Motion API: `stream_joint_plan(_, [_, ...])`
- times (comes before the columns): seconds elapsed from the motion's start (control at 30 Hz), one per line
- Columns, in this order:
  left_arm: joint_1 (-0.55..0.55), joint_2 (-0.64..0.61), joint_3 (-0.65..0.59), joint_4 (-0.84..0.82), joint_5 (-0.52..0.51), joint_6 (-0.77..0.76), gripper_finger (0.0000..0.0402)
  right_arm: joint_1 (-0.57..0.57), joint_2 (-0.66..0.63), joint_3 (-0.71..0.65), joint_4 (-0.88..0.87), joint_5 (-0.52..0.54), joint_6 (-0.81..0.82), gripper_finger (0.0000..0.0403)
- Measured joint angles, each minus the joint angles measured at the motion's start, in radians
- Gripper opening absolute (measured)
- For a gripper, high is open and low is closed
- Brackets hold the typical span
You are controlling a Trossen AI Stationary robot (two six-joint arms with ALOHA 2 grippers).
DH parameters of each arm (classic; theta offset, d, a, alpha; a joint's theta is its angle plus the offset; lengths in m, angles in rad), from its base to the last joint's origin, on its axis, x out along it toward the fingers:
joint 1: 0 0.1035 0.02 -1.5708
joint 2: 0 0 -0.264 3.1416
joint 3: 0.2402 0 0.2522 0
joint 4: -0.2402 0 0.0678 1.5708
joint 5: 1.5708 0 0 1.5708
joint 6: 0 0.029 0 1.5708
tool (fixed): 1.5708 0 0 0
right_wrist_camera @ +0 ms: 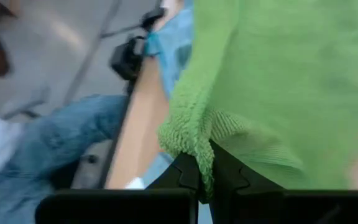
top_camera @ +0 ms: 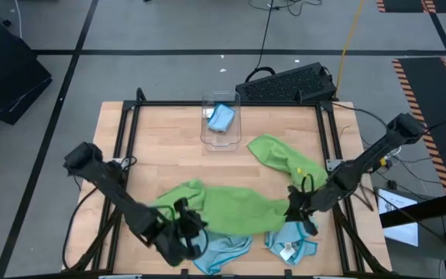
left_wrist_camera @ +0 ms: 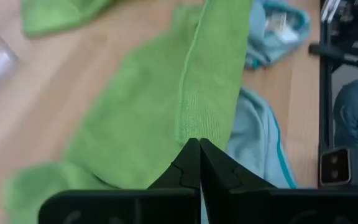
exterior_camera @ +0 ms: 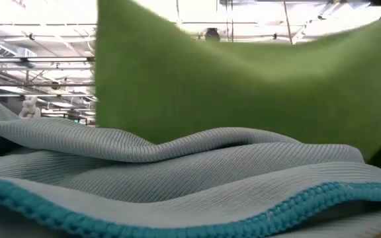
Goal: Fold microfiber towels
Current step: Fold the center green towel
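Note:
A lime green microfiber towel stretches between my two grippers over the table's near half; in the low view this green towel hangs like a sheet behind a light blue towel. My left gripper is shut on its left end and my right gripper on its right end. Two light blue towels lie crumpled at the near edge. Another green towel lies at the right. A folded blue towel sits in the clear bin. My left gripper pinches the green towel's hemmed edge between its two shut fingers, slanting down from the table's near left. The cloth runs away from the fingertips toward the right gripper, and a bunched part sags beside the hold. My right gripper pinches a fluffy edge of the green towel, near a corner, between its two shut fingers, coming from the table's right. A lip of cloth bulges over the fingertips, and the rest spreads away toward the left gripper.
The clear plastic bin stands at the table's far middle. A dark keyboard-like object sits past the far edge. Black frame rails border the wooden top. A person's jeans show beyond the near edge.

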Motion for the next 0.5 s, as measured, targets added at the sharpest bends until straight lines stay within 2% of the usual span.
stream_joint_plan(0.1, [-0.027, 0.079, -0.002, 0.009, 0.012, -0.108, 0.0, 0.028, 0.095, -0.057, 0.174, -0.011, 0.019, 0.0015])
stream_joint_plan(0.3, [-0.08, 0.191, -0.003, -0.012, 0.022, -0.325, 0.0, 0.076, 0.229, -0.063, 0.199, -0.013, 0.095, 0.0087])
stream_joint_plan(0.5, [-0.116, 0.25, -0.003, -0.039, 0.014, -0.538, 0.0, 0.175, 0.315, -0.063, 0.243, 0.111, 0.27, 0.0169])
